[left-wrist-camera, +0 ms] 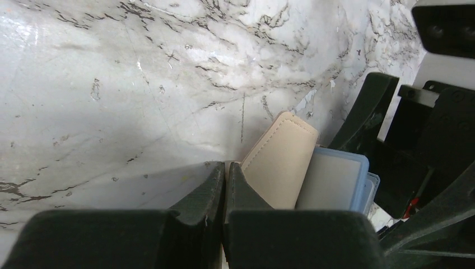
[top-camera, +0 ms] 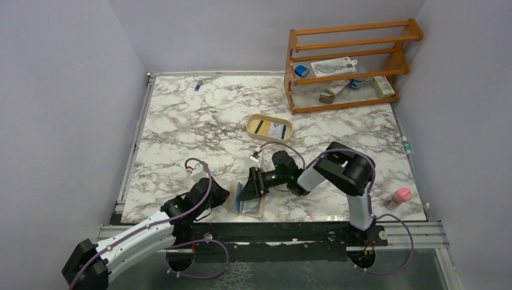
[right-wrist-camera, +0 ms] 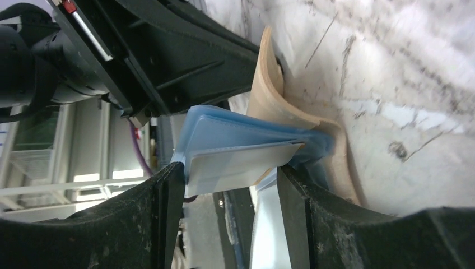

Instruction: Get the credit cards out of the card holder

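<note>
Obs., remote station.

- Card holder (left-wrist-camera: 283, 159): at the near edge of the marble table (top-camera: 199, 127), between the two arm bases and a little left of centre. It lies open, with one tan stitched flap lifted and curved upward. I can see no brand stamp or lettering on the tan faces in view.
- Left gripper (left-wrist-camera: 226, 167): fingers pressed together. A sliver of tan sits at the seam of the tips, so I read it as pinching the edge of the raised flap.
- Credit cards (right-wrist-camera: 221, 134): whitish, partly out of the holder's fold and fanned toward the right wrist camera. Their visible faces are blank to me; no numbers or logo can be made out.
- Right gripper (right-wrist-camera: 229, 168): jaws apart, one on each side of the whitish card, which spans the gap and meets both fingers. I read this as a grip across the card's width.
- Oval tray (top-camera: 248, 125): mid-table, well apart from the holder. It contains a card with a dark stripe (top-camera: 272, 129); any print on it is too small to read.
- Wooden rack (top-camera: 353, 27): far right corner. The packets on it carry labels, but they are illegible at this size.
- Pink object (top-camera: 401, 194): near the right edge of the table.
</note>
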You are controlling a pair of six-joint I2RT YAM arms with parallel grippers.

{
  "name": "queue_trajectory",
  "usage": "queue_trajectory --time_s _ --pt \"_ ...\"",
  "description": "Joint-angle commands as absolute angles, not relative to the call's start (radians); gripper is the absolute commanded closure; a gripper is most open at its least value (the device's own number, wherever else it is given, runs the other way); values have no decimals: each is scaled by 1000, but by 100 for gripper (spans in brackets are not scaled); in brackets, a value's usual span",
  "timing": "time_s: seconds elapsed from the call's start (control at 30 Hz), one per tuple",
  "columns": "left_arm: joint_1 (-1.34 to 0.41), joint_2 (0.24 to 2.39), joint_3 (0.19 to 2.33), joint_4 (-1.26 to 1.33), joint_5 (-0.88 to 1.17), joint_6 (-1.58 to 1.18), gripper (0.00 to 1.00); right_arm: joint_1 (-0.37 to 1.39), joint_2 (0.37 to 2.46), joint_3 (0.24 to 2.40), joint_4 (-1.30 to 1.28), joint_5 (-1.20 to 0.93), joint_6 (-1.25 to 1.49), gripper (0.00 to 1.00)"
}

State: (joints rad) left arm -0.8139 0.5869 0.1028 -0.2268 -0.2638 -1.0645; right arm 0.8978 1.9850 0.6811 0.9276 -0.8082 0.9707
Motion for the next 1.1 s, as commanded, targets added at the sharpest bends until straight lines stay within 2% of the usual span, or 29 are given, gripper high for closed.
queue_trajectory --time_s 0.0,0.27,0.47,0.6,0.73,1.07 --pt "-812 595 112 -290 -314 -1049 100 928 2040 623 1249 -840 1161 35" --pt "-812 597 115 -295 -319 -1054 100 928 2086 576 1573 -674 1311 35" --pt "-813 600 115 -295 -318 -1057 100 928 2083 592 1591 -622 1323 34" --pt "-812 603 119 -296 -323 -1058 100 928 2043 605 1492 -617 1273 34" --pt "-812 605 129 -295 -336 -1055 100 928 1984 632 1290 -622 1192 34" --pt "-813 632 141 -297 -353 -1064 100 928 1859 644 856 -493 1079 34"
